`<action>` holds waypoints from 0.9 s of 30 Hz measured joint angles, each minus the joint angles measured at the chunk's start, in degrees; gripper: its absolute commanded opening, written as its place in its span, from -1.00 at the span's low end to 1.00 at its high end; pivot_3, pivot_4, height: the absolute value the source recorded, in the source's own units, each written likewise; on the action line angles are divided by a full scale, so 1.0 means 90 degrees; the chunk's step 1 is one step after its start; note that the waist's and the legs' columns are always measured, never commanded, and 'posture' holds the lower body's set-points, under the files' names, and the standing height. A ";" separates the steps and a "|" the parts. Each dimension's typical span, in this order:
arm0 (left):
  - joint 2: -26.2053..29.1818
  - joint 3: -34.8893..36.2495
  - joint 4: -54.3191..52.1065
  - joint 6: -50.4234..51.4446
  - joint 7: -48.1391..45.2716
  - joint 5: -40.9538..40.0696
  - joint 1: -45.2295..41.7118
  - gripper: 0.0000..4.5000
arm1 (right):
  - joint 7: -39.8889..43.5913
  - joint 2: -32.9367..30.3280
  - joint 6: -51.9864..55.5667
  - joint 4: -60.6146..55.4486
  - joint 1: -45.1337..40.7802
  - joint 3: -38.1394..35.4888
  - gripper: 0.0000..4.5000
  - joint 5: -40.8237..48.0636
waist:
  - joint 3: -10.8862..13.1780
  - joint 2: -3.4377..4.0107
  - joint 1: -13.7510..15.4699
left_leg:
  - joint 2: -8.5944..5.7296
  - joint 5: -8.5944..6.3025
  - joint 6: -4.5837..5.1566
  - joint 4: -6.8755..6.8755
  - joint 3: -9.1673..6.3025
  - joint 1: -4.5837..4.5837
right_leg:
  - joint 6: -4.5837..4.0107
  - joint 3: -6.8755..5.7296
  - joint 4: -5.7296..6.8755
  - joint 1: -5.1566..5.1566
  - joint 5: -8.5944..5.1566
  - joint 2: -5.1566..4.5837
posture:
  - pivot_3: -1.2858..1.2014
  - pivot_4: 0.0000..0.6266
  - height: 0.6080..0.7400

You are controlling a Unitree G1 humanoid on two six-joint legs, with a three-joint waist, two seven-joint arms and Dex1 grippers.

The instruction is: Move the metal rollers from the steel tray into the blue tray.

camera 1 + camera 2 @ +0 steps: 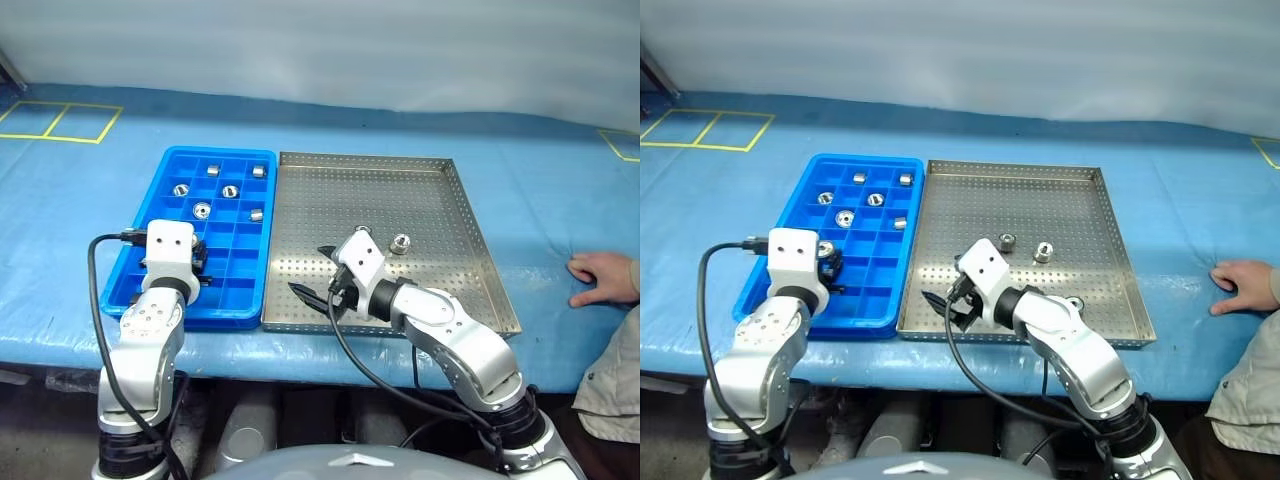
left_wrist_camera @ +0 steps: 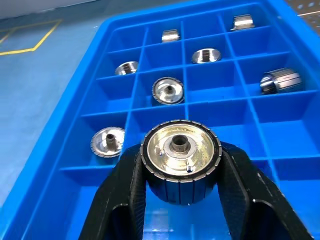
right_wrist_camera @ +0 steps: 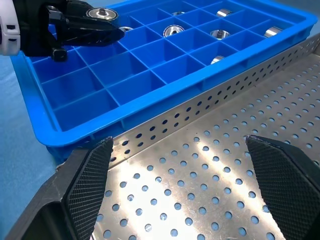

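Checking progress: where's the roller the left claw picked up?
The roller is clamped in the left claw, held over the near left part of the blue tray, above a compartment and not yet dropped.

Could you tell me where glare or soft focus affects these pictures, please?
Right wrist view: bright glare patches on the steel tray floor between the open right gripper. Left wrist view: the held roller is crisp, with highlights on its face; the far blue tray cells look softer.

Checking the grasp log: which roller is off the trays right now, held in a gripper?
The metal roller clamped between the left gripper fingers, hovering over the blue tray. The other rollers rest in compartments or on the steel tray.
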 measured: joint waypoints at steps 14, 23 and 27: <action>-0.0114 0.0150 0.0047 0.0296 -0.0192 -0.0042 -0.0491 0.93 | -0.0167 0.0066 0.0060 -0.0144 0.0268 -0.0047 1.00 -0.0063 | 0.0001 0.0000 -0.0006 | 0.0000 0.0000 -0.0001 0.0000 -0.0005 -0.0005 | -0.0004 -0.0010 -0.0001 -0.0001 -0.0002 -0.0005 | 0.17 -0.52 1.00; -0.0134 -0.0284 0.1449 -0.0155 -0.1239 -0.0863 -0.2352 0.93 | -0.0617 -0.0037 0.0261 -0.0658 0.0896 -0.0688 1.00 -0.0084 | 0.0001 -0.0001 -0.0204 | -0.0005 0.0000 0.0000 0.0001 -0.0001 -0.0009 | -0.0003 -0.0008 -0.0009 -0.0001 -0.0001 -0.0001 | 0.04 -0.52 1.00; -0.0512 -0.0446 0.2618 -0.0501 -0.1490 -0.1111 -0.3346 0.93 | -0.0895 -0.0052 0.0361 -0.1001 0.1279 -0.1025 1.00 -0.0118 | 0.0002 -0.0003 -0.0348 | -0.0007 0.0000 0.0001 0.0001 -0.0002 -0.0012 | 0.0001 -0.0006 -0.0010 -0.0001 0.0000 0.0005 | 0.00 -0.52 1.00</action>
